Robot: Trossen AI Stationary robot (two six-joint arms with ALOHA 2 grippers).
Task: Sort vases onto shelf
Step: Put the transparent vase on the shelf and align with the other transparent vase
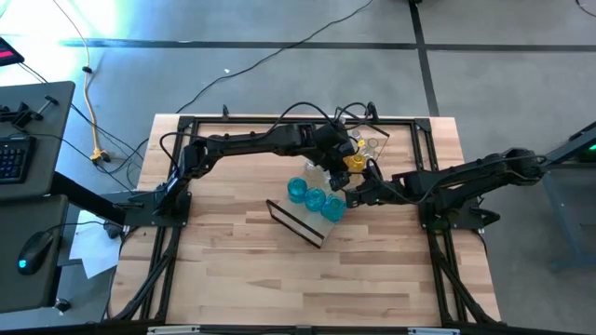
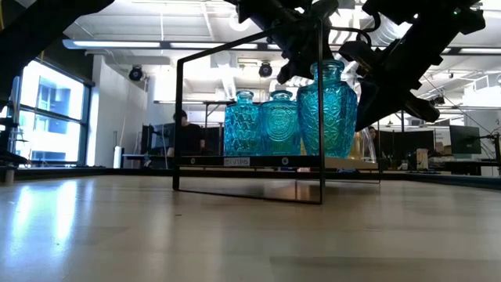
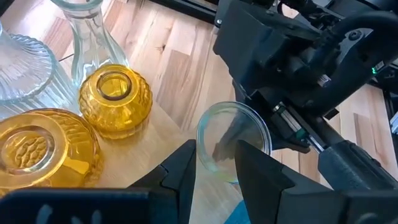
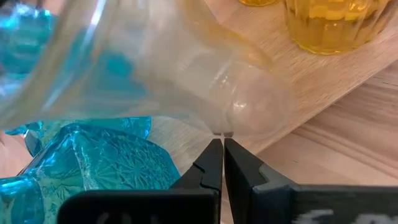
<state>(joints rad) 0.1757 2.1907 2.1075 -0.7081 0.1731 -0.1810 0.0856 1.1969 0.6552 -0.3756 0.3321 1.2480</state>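
Note:
The shelf (image 2: 250,161) stands aslant mid-table, its light board (image 4: 298,81) carrying three teal vases (image 2: 279,125) in a row at the near end. Farther along stand two amber vases (image 3: 115,99) and clear vases (image 3: 87,37). My left gripper (image 3: 214,158) reaches in from the far left and is at the rim of one more clear vase (image 3: 233,140), just past the teal ones. My right gripper (image 4: 222,140) comes slanting down from the right with its fingers shut. Its tips are right at that clear vase's glass (image 4: 236,112); whether they touch it, I cannot tell. My left gripper is part open at the clear vase's round rim (image 3: 202,134), coming from above and pointing down. One finger (image 3: 183,168) stands outside the rim and the other (image 3: 255,168) lies over the mouth. The vase shows tilted above the board; its foot is hidden.
The right arm's dark body (image 3: 298,56) is close behind the clear vase. The shelf's black wire end frame (image 1: 296,223) stands toward the table's near side. Open wood lies along the near half of the table (image 1: 307,288). Black rails border the tabletop.

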